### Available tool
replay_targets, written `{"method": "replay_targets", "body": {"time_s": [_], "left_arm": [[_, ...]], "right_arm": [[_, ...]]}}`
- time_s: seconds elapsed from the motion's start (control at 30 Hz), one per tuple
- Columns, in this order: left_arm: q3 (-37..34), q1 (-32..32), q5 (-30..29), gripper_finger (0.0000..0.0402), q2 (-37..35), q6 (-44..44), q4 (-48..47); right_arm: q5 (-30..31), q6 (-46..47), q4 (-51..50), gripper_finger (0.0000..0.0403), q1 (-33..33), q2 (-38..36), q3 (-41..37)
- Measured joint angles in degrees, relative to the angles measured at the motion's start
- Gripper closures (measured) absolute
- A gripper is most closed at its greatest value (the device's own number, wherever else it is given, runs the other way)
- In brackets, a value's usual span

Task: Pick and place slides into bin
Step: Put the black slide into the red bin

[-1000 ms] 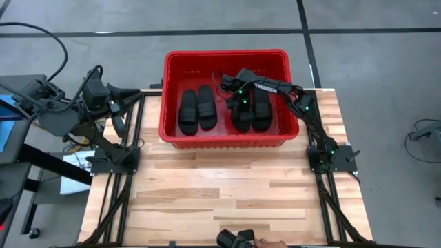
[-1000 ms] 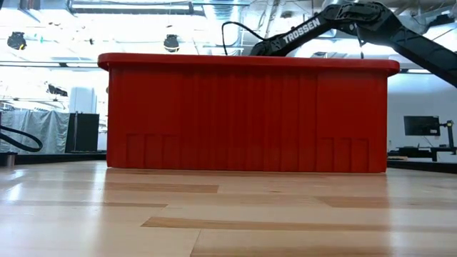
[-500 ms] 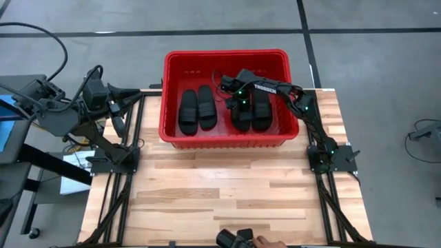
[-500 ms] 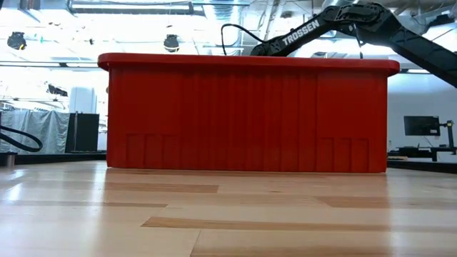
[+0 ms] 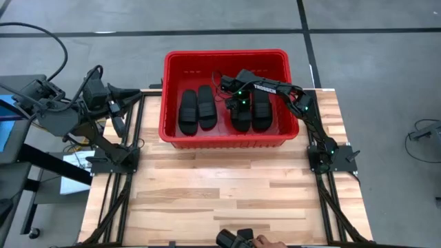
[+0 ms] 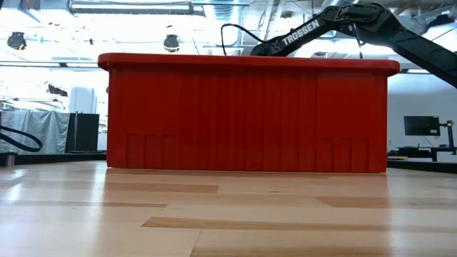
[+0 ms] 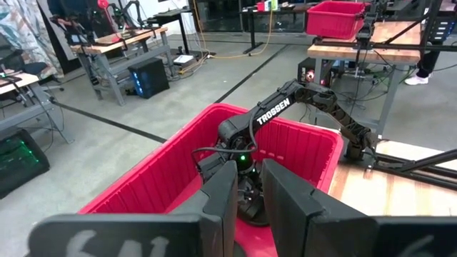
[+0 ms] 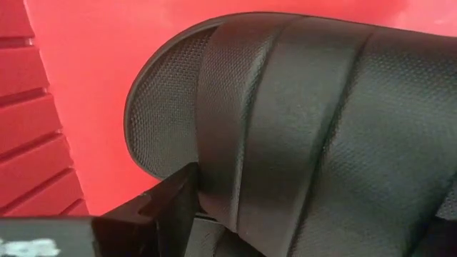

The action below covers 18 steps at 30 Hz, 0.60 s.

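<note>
A person's hand (image 5: 262, 242) shows at the bottom edge of the high view, at the near edge of the wooden table (image 5: 220, 200). Farther up, the red bin (image 5: 224, 140) sits in the upper middle of the frame, with four black slides inside: one pair (image 5: 196, 109) left of centre, another pair (image 5: 251, 110) right of centre. The right end effector (image 5: 239, 103) is down in the bin over the right pair; its wrist view shows a dark finger (image 8: 168, 203) against a slide's strap (image 8: 300, 121), but I cannot tell if it pinches. The left end effector (image 7: 246, 196), at the frame's left off the table, has fingers slightly spread, holding nothing.
</note>
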Motion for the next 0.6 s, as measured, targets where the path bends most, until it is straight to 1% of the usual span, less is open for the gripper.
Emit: {"method": "replay_targets", "body": {"time_s": [0.13, 0.43, 0.6], "left_arm": [[0.0, -0.01, 0.95, 0.0342, 0.0, 0.01, -0.05], [0.0, -0.01, 0.95, 0.0342, 0.0, 0.0, -0.09], [0.0, -0.01, 0.95, 0.0342, 0.0, 0.02, -0.09]], "right_arm": [[-0.01, -0.4, 0.07, 0.0163, 0.0, 0.0, 0.0], [0.04, -0.97, 0.7, 0.0163, -0.82, 0.0, 0.0], [1.17, -0.33, 1.31, 0.0163, -1.14, 0.0, 0.0]]}}
